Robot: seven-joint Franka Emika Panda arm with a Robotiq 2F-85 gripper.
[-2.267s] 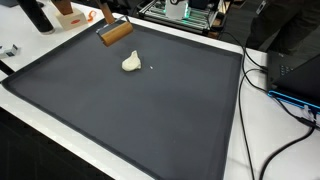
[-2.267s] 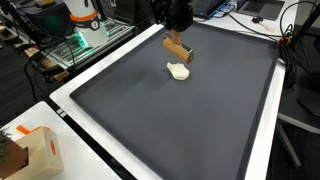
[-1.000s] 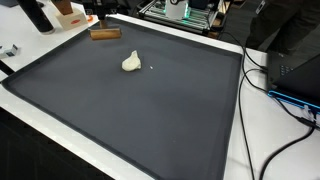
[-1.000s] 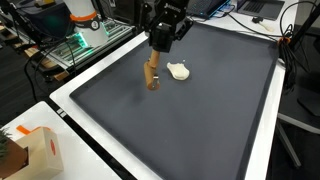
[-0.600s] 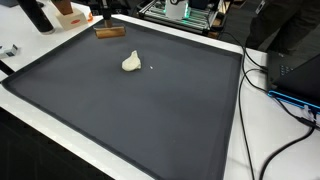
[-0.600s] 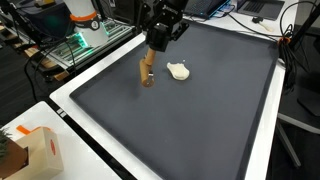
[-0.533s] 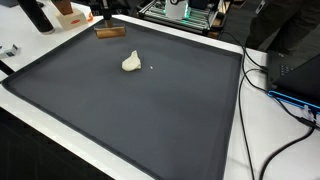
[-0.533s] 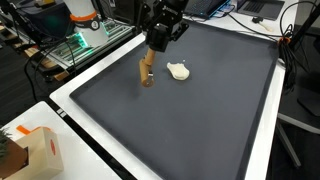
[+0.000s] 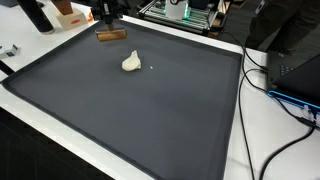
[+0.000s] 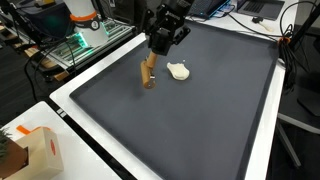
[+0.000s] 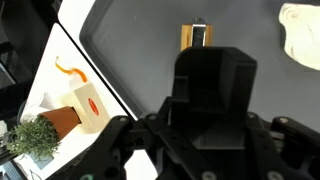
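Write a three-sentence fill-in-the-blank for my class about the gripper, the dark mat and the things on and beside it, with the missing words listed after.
The gripper is holding a brown wooden ____ over the dark mat. The lump lying next to it is ____ in colour. In the wrist view, a small potted ____ stands off the mat beside a carton.
Missing words: roller; white; plant.

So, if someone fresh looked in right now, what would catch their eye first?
Most likely the gripper, hanging over the black mat holding a brown wooden roller. Next, the pale lump lying on the mat beside the roller but apart from it, bright against the dark surface. In the wrist view, an orange-and-white carton stands off the mat by a small plant.
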